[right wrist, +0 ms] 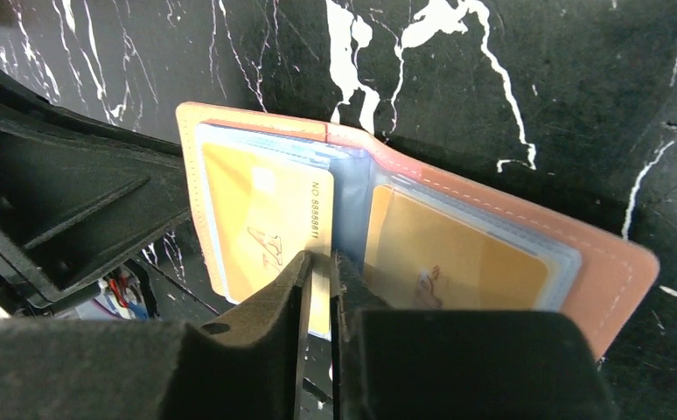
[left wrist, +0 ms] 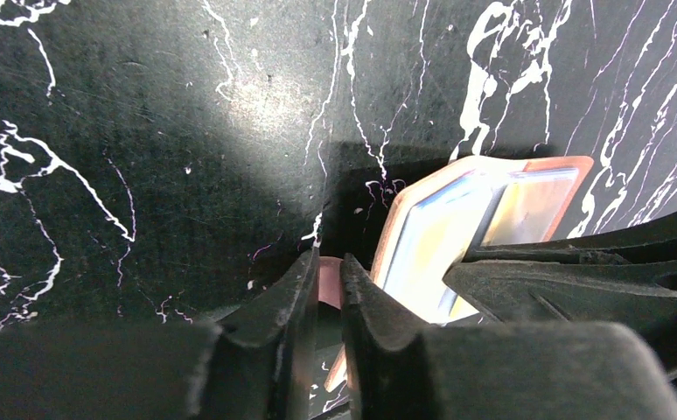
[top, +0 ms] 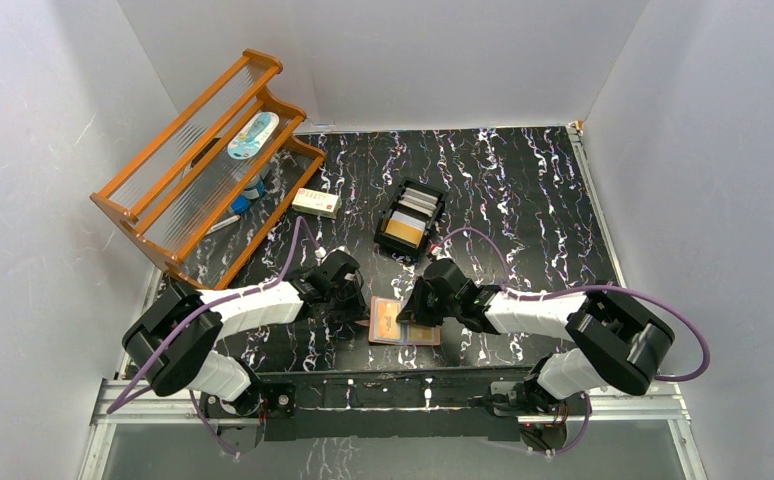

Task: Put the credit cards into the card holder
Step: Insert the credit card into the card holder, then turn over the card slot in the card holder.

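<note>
R gripper [right wrist: 319, 261] is nearly closed, jaws pinching the near edge of a gold card [right wrist: 256, 219] that lies on the left half of the open card holder [right wrist: 597, 280]. Can't tell if the card is inside the clear sleeve or just resting on top of it. A second gold card [right wrist: 457, 258] sits sleeved in the right half.

L gripper [left wrist: 326, 262] is also nearly closed, nipping a bit of the holder's salmon leather at its left edge. The holder lies flat on the marbled table [right wrist: 492, 70], between the two wrists at the near edge.

Risks from here:
- Push w/ the card's corner off the sleeve mouth → card rides over the plastic, sleeve buckles, nothing goes in.
- R grip is on a thin strip of edge only → card can pivot or slip out once it meets friction.
- L hold is small; if the leather pulls free, the whole holder slides w/ the push, or the flap folds shut.
- Wrists are close together → fingers may bump.

More credit cards [top: 405, 232] wait in the black slotted tray [top: 391, 214], well apart, so the job looks only partly done.
</note>
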`<state>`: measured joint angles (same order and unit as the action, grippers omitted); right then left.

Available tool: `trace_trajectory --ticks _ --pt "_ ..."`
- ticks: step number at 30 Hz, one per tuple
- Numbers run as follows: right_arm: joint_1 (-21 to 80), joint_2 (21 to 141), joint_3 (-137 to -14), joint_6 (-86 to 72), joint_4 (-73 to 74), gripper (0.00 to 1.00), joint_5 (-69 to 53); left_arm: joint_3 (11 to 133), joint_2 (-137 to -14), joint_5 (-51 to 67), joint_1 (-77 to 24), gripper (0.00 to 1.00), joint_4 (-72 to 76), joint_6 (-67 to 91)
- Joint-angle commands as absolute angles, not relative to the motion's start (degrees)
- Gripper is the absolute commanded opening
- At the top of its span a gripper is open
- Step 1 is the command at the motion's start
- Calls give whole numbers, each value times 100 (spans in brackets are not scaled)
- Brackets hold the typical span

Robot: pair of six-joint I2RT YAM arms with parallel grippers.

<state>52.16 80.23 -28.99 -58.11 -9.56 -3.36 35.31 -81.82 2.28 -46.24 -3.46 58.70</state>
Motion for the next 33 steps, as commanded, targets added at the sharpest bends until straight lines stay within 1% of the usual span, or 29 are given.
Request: trace_trajectory --ticks 1,2,3,6,11,15,20,22,26,30,33 --pt "5275 7890 -3070 -5589 -698 25 -208 3600 -8105 -55 -4709 23 -1312 5736" --pt "5278 7797 -3109 -5536 -464 30 -93 3709 -8043 -148 -4711 28 -1491 5687" --pt "5273 7676 -3114 -5500 -294 32 -20 3829 -7978 -237 -4711 32 -1706 5622" --pt "5271 7278 -3107 -5405 -16 34 81 4094 -7782 -410 -4703 37 -2018 5528" --pt "5273 6993 -3231 -5215 425 28 245 4384 -7366 -236 -4700 42 -1974 5407" --pt "5274 7006 -3273 -5051 546 24 507 4396 -7224 313 -4699 44 -1471 5269" --pt "5271 7311 -3288 -4916 366 23 526 4170 -7460 1044 -4695 50 -658 5302" --pt "5272 7464 -3245 -4912 279 22 468 4112 -7629 1192 -4706 51 -490 5300" --pt "5273 7618 -3063 -4956 202 21 444 3970 -7812 1248 -4710 53 -226 5286" --pt "5273 7579 -2901 -5030 176 20 437 3809 -8014 1044 -4709 57 -64 5179" --pt "5273 7550 -2878 -5038 181 20 459 3706 -8091 1124 -4709 58 213 5151"
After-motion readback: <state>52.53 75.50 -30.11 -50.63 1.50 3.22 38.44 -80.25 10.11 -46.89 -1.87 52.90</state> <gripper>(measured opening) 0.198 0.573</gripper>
